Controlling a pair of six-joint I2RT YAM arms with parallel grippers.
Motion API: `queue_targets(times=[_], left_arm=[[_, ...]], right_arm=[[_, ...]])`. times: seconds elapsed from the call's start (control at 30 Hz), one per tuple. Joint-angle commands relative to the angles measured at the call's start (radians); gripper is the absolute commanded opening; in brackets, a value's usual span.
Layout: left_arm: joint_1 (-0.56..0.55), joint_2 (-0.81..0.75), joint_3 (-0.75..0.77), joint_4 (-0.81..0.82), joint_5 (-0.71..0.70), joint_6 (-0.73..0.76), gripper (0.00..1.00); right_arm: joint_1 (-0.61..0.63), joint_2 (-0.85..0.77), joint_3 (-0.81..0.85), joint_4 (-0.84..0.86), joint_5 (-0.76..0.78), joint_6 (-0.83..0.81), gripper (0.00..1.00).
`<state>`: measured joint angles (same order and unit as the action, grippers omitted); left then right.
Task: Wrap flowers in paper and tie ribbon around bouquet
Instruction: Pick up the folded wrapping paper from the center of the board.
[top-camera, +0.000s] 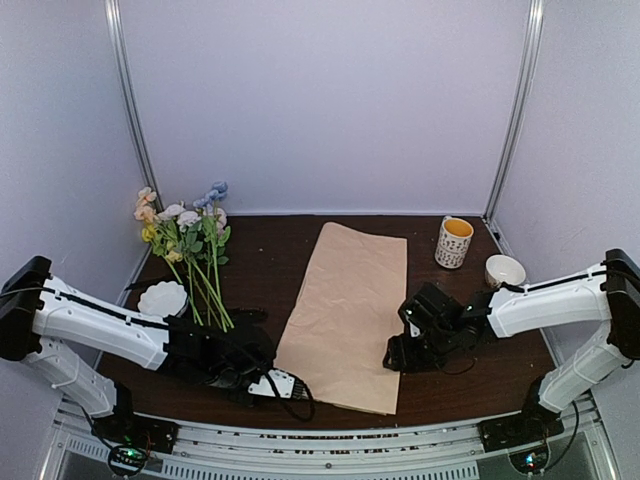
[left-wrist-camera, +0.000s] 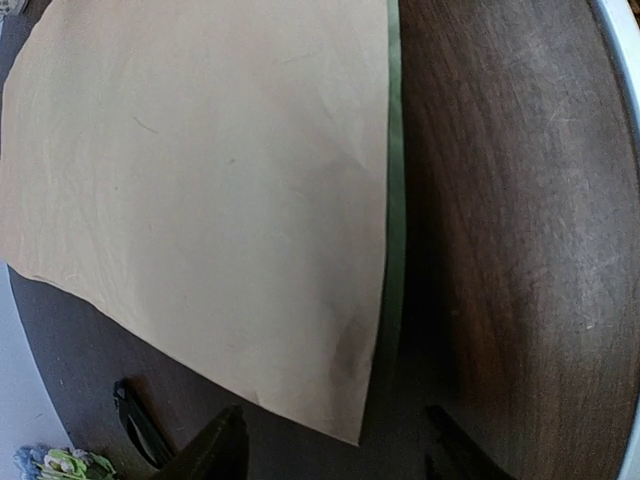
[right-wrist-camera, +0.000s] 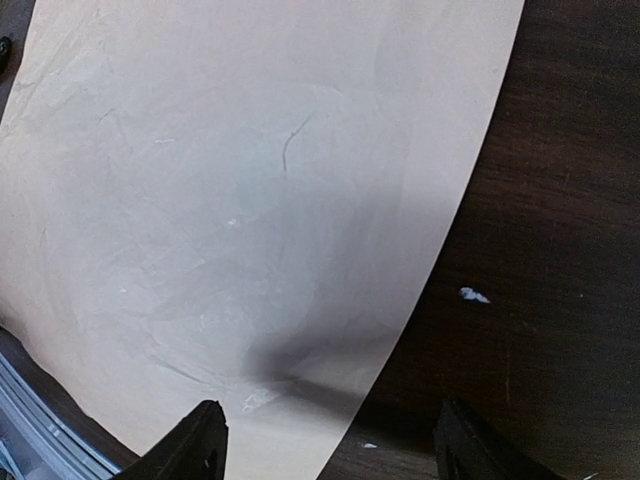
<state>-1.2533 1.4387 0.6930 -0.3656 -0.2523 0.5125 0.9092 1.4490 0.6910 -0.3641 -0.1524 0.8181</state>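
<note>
One sheet of paper (top-camera: 350, 310) lies flat in the middle of the dark brown bench (top-camera: 260, 255). It is tan-peach, long and narrow as it lies, running from the back toward the near edge. It is faintly creased, and in the left wrist view a thin pale green strip shows from under one of its edges.

One bunch of flowers (top-camera: 185, 240) lies at the rear left of the bench, well apart from the paper. Its cream, pink, yellow and bluish blossoms point to the back corner and its thin green stems point to the near side.

The left gripper (top-camera: 285, 387) is low at the paper's near left corner. Its two fingers (left-wrist-camera: 215, 450) stand apart, the corner lies on the bench between them, and nothing is held. The right gripper (top-camera: 398, 355) is at the paper's right edge. Its fingers (right-wrist-camera: 195, 445) are also spread, with that edge between them and nothing gripped.

There is one white scalloped dish (top-camera: 163, 298) just beside the stems at the left. One patterned mug (top-camera: 454, 242) with a yellow inside and one white bowl (top-camera: 505, 270) stand at the rear right.
</note>
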Motion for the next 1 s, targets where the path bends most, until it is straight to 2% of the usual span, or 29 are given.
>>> queue_targets(times=[0.0,0.1,0.17,0.33,0.47,0.8,0.97], left_arm=[[-0.005,0.019,-0.016,0.088,-0.03,0.041,0.61],[-0.006,0.049,-0.011,0.09,-0.073,0.054,0.59],[-0.006,0.081,0.003,0.088,-0.1,0.066,0.54],[-0.006,0.155,0.057,0.048,-0.143,0.083,0.29],[-0.006,0.147,0.048,0.054,-0.145,0.079,0.01],[0.005,0.046,-0.012,0.128,-0.17,-0.007,0.0],[0.012,-0.01,-0.012,0.148,-0.181,-0.029,0.0]], right_arm=[[0.014,-0.003,-0.029,0.061,-0.014,0.037,0.73],[0.014,-0.029,-0.061,0.103,-0.06,0.052,0.73],[0.015,-0.05,-0.091,0.148,-0.096,0.072,0.73],[0.014,-0.052,-0.144,0.289,-0.193,0.135,0.73],[0.013,-0.066,-0.146,0.302,-0.198,0.154,0.73],[-0.028,-0.232,-0.226,0.231,-0.151,0.209,0.77],[-0.075,-0.239,-0.248,0.304,-0.172,0.233,0.77]])
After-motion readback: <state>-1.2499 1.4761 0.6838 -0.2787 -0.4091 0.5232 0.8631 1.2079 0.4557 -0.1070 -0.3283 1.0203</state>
